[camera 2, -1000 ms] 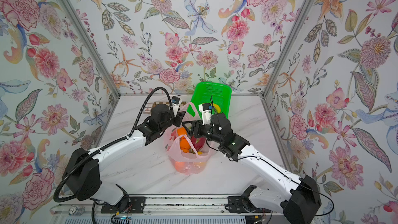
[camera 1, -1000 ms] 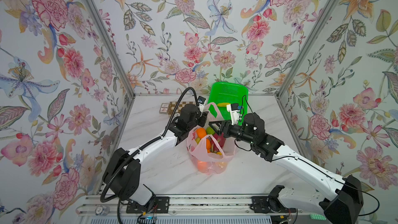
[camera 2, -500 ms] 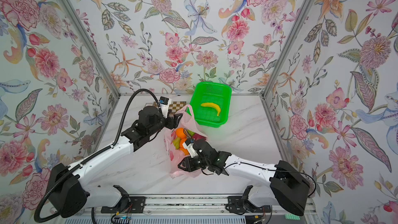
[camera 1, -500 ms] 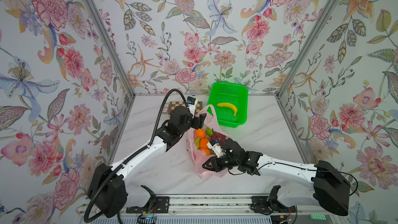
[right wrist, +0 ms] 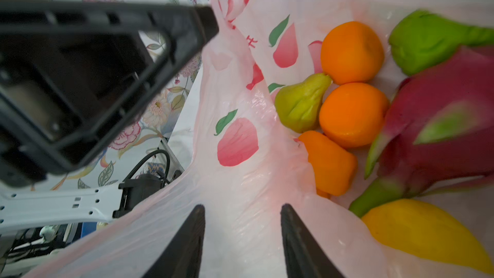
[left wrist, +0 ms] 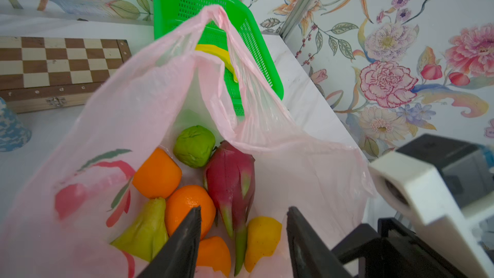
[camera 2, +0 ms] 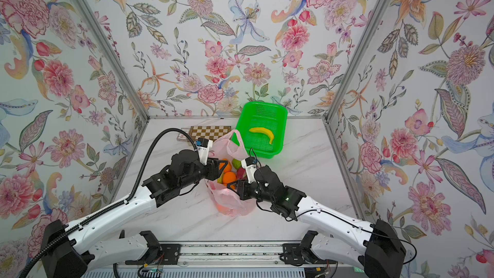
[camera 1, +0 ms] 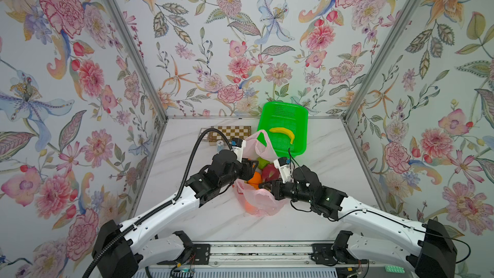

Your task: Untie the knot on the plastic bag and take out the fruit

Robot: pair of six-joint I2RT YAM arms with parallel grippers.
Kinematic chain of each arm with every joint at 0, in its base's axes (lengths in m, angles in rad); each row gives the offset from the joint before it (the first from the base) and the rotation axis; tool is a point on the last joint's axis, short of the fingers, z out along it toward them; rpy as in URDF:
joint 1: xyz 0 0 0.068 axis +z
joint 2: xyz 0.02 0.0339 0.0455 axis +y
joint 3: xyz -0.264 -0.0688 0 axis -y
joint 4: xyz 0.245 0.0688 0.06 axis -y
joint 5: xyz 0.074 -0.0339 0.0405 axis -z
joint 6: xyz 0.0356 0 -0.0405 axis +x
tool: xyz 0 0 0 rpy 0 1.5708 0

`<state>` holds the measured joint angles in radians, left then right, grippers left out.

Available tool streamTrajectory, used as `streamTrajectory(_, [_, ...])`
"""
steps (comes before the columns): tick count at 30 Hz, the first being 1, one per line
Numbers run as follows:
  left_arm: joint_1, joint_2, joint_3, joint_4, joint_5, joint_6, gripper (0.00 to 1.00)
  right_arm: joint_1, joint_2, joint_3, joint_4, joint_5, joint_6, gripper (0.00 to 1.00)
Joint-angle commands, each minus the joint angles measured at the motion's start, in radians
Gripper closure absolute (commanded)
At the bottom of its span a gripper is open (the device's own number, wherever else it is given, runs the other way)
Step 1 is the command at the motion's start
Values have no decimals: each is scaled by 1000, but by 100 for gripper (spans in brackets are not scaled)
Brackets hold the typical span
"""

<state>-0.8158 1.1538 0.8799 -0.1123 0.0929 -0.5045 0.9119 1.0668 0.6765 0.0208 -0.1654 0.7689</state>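
- Since half a second ago, the right arm point(camera 1: 374, 217) has swung up from low at the bag's near side to its right rim. The left arm point(camera 1: 165, 212) has closed in over the mouth.
- The bench point(camera 1: 334, 161) carries everything. The plastic bag point(camera 1: 260, 201) sits at its middle between the two wrists, slumped, with its mouth gaping upward.
- Behind the bag stands a green basket point(camera 1: 283, 113) holding only a banana point(camera 1: 283, 131). A chessboard point(camera 1: 230, 132) lies just beside the basket.
- No knot shows. One handle loop point(left wrist: 217, 13) stands free at the far rim, so untying looks finished and the step in hand is lifting out the fruit.
- All the other fruit lies inside the bag: a dragon fruit point(left wrist: 231, 177), three oranges point(left wrist: 157, 173), a pear-shaped piece point(left wrist: 145, 232), a green fruit point(left wrist: 194, 145) and a yellow citrus point(left wrist: 263, 239).
- The left fingers point(left wrist: 184, 242) are spread and empty, hanging above the mouth over an orange and the dragon fruit's tail.
- The right fingers point(right wrist: 184, 242) are also apart and grasp nothing. They are poised over the bag's near wall, with its film spread beneath them.
- As I judge it, the next move is for the left fingers to drop straight into the mouth and clench on the nearest orange. The right fingers should pin or pinch the near rim so the thin film neither lifts with the fruit nor folds over it.
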Motion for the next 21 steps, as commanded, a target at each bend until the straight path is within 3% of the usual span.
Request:
streamTrajectory(1, [-82,-21,-51,-33,11,-47,52,-26,-18,-24,-59,125,23,50])
streamTrajectory(4, [-176,-73,-151,-19,-4,-57,57,-53,-13,-37,-68,143,26,49])
streamTrajectory(7, [-293,-112,-311,57,-89,-40,60,-68,6,-40,-70,160,25,48])
streamTrajectory(11, [-361,-97,-440,136,-120,-42,59,-76,39,-21,-122,178,13,47])
streamTrajectory(16, [-370,-159,-440,136,-193,-11,39,-54,91,25,-178,198,-17,45])
streamTrajectory(21, [-366,-258,-401,69,-330,29,30,-24,187,108,-228,272,-31,44])
